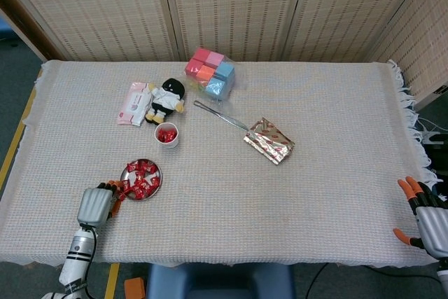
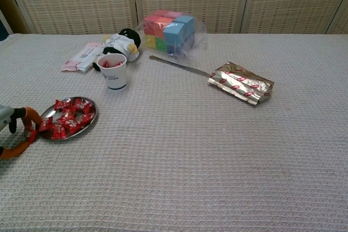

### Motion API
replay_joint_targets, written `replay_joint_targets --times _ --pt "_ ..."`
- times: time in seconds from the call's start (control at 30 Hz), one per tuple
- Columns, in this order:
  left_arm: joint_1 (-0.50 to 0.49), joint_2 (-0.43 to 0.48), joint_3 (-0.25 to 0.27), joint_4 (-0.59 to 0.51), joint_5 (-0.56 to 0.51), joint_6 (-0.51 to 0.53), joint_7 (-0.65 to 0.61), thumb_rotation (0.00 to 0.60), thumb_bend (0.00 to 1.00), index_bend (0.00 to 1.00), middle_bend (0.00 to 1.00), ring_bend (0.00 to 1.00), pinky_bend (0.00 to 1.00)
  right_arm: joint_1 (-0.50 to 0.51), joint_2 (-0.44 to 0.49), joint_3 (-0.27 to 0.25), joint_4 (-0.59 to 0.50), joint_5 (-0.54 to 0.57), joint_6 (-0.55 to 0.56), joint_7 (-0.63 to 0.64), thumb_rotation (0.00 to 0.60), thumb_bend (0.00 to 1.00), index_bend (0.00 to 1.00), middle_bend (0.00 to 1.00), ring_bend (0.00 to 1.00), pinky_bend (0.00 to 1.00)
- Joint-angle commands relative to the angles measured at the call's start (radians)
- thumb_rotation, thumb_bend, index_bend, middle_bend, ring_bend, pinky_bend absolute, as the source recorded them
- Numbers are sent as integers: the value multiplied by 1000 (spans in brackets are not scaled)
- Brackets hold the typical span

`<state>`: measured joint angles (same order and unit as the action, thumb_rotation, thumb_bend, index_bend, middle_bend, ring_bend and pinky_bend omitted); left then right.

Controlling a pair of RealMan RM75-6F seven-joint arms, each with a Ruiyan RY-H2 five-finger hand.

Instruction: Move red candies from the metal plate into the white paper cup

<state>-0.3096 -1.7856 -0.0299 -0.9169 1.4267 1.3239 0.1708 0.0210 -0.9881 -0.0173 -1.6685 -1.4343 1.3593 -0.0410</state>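
Several candies [image 1: 166, 134] already sit in the paper cup [image 2: 112, 70]; most remain on the metal plate [image 2: 89, 119]. The left hand [image 1: 98, 203] pinches one candy [image 2: 30, 134] at the plate's eight o'clock edge; the right hand [image 1: 425, 216] rests spread, well apart.

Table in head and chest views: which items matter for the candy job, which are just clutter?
Job:
red candies
metal plate
white paper cup, already holding some red candies
left hand, at the plate's edge

Lying about:
plush toy
wipes pack
colored blocks
metal tongs
foil packet
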Motion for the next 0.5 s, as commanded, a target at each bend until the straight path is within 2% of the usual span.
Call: replay_joint_targets --times 0.03,0.5 --pt "1 -5 -2 10 5 2 -13 600 375 410 460 508 936 1 -1 1 1 1 -2 -1 600 90 0 0 0 197" --pt "2 1 -9 13 24 8 -52 600 378 441 478 537 939 3 -3 3 -2 11 -8 -9 600 90 0 0 0 197"
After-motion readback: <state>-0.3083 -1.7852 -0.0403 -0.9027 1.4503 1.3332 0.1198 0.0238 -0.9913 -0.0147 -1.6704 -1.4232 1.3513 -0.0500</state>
